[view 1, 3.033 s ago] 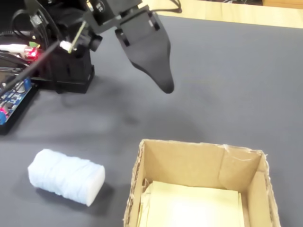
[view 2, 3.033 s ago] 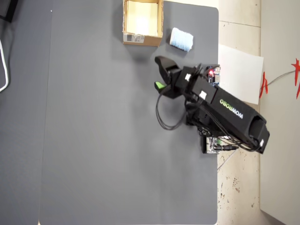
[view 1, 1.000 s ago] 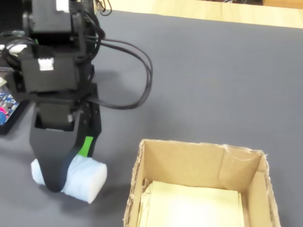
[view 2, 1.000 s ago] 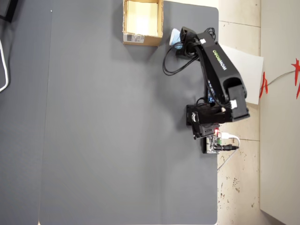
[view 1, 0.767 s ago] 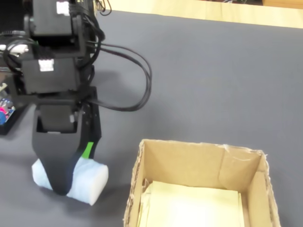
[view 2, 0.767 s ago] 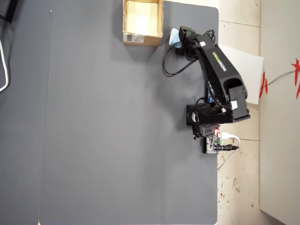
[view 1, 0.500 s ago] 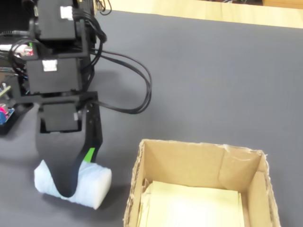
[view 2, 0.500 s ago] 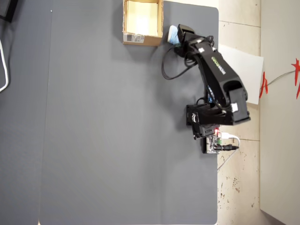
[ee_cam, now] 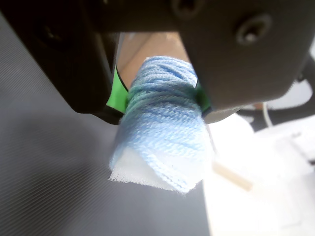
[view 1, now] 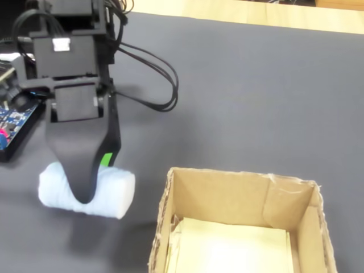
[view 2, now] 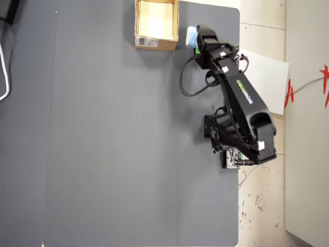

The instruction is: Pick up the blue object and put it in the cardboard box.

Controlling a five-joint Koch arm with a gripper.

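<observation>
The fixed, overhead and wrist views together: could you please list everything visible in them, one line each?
blue object: one, pale blue, clamped between the jaws, left of the box in the fixed view.
cardboard box: one, tan with pale yellow inside, open, at the mat's top edge in the overhead view.
barcode label: one, white, on the box's outer side.
mat: one, dark grey, under everything.
circuit board: one, dark blue, at the left edge in the fixed view.
white sheet: one, beside the mat.
gripper: one, black, closed on the blue object.

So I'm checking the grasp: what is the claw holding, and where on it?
The claw is clamped across the middle of the blue pad, whose two ends stick out.
</observation>
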